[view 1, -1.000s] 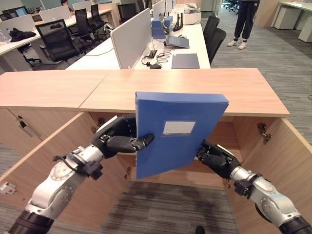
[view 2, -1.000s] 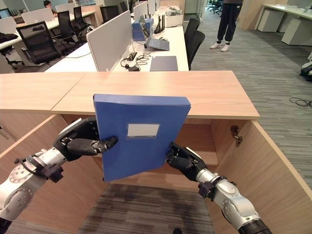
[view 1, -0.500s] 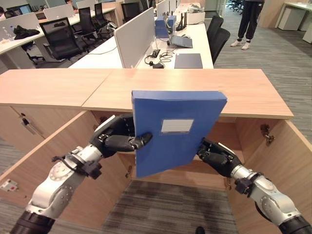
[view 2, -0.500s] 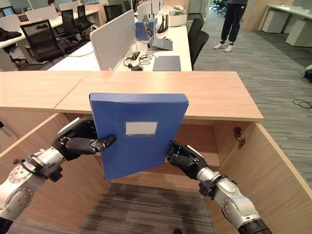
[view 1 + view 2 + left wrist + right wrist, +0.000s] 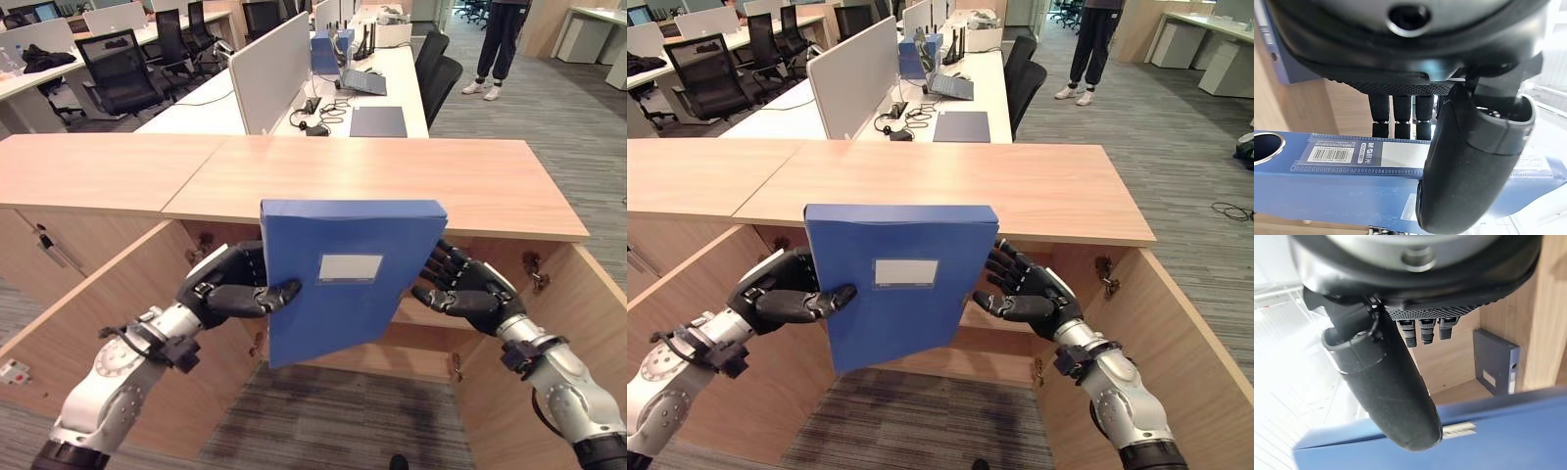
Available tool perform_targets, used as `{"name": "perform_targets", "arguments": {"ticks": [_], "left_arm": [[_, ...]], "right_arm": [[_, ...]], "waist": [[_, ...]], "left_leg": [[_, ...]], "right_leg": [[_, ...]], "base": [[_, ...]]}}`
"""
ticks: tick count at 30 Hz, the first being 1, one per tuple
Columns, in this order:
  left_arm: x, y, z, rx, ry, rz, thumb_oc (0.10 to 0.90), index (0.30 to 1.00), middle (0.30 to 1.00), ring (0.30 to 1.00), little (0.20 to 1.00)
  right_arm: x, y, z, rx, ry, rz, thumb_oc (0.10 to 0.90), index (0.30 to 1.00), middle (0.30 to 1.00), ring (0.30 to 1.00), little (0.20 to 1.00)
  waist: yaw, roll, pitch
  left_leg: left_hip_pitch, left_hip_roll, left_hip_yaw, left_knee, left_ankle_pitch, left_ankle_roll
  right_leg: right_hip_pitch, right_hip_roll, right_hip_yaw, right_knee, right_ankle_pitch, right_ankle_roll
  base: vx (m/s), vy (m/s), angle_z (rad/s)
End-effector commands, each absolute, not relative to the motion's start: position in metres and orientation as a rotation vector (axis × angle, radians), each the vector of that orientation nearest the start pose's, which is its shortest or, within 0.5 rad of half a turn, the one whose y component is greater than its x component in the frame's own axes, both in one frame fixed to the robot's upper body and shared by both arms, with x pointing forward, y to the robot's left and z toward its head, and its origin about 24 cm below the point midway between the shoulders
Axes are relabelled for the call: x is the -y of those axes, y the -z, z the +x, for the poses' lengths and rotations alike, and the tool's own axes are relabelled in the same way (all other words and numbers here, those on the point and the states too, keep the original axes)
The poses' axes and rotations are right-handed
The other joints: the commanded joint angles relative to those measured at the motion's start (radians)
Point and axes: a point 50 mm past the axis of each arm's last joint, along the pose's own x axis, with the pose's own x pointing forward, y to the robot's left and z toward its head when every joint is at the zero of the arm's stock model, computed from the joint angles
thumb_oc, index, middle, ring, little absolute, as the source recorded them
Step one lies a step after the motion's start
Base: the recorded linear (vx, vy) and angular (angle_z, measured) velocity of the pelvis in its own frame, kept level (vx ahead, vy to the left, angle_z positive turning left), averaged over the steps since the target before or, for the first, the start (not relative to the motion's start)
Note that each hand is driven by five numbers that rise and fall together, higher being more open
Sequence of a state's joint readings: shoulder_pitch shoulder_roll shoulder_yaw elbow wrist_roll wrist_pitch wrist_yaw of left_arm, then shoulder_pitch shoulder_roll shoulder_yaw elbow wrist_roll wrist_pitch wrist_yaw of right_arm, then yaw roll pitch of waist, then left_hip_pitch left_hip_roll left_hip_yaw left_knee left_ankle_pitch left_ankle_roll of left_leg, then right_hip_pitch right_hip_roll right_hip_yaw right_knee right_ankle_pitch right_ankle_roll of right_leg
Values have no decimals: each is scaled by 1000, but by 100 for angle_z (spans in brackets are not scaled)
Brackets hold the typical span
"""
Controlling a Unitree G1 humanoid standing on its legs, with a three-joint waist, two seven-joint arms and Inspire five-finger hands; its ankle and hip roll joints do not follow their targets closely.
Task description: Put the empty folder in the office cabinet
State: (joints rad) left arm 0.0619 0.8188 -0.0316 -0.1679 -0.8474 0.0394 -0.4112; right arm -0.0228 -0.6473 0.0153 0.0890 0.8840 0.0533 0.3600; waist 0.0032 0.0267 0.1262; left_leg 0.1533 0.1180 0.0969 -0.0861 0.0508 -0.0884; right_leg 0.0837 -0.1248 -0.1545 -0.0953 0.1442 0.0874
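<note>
The blue folder (image 5: 348, 279) carries a blank white label (image 5: 350, 268) on its face, nothing legible there. Its spine (image 5: 1352, 171) shows a barcode sticker (image 5: 1332, 153) whose digits are too small to read.

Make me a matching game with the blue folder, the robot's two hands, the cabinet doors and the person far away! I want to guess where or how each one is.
Things:
1. blue folder
2. left hand
3. right hand
4. cabinet doors
5. person

Places or states:
A. swung wide open
B. standing in the aisle beyond the desks
C. held upright in front of the open cabinet
D. thumb pinching the folder's left edge
E. fingers spread beside the folder's right edge

Pairs: 1-C, 2-D, 3-E, 4-A, 5-B
</note>
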Motion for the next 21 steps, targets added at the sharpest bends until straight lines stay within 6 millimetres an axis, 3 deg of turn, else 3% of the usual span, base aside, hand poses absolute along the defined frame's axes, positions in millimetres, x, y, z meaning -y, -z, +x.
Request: {"name": "perform_targets", "arguments": {"ticks": [1,21], "left_arm": [[-242,-185,245,355,555,33,400,300,300,300,300],[-250,-202,237,411,547,107,400,300,300,300,300]], "right_arm": [[266,-135,271,207,-350,162,800,900,900,900,900],[249,-127,253,-2,-626,14,800,900,900,900,900]], "waist": [[-16,-31,-40],[-22,-33,-28]], "left_leg": [[34,-18,0,-1,-78,-12],[39,-11,5,-1,-81,-23]], "right_leg": [[101,-67,23,32,-168,92],[101,-65,24,29,-172,97]], "base": [[0,0,0],[0,-1,0]]}}
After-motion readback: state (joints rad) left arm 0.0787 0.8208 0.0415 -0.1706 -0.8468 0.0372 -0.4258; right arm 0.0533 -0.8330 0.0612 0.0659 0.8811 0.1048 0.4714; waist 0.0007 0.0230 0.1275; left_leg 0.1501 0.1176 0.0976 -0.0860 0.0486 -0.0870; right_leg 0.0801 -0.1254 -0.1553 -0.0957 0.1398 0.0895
